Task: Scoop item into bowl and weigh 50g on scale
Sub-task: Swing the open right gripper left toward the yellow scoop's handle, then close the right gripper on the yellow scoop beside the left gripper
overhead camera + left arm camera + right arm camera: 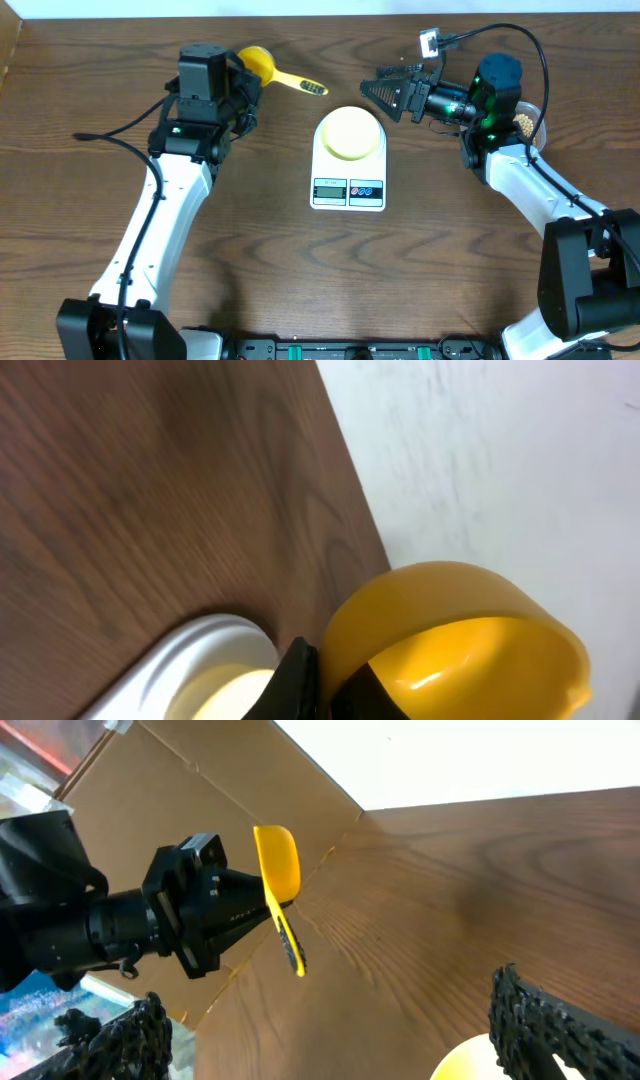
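- Two arms flank the white rounded digital scale [348,190] carrying the small pale yellow bowl [350,132].
- Left gripper [248,78] clamps the bright yellow long-handled scoop [262,63] left of the scale, handle pointing scale-ward.
- Round beige beans [523,122] lie in a clear plastic tub [538,115] right of the scale, behind the wide-open right gripper [372,82]; the scoop likely must cross over.

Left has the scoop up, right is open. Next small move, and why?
Probably ease the scoop handle-first toward the open right gripper. The scoop looks empty in the left gripper, and the beans sit far right, behind the right gripper.
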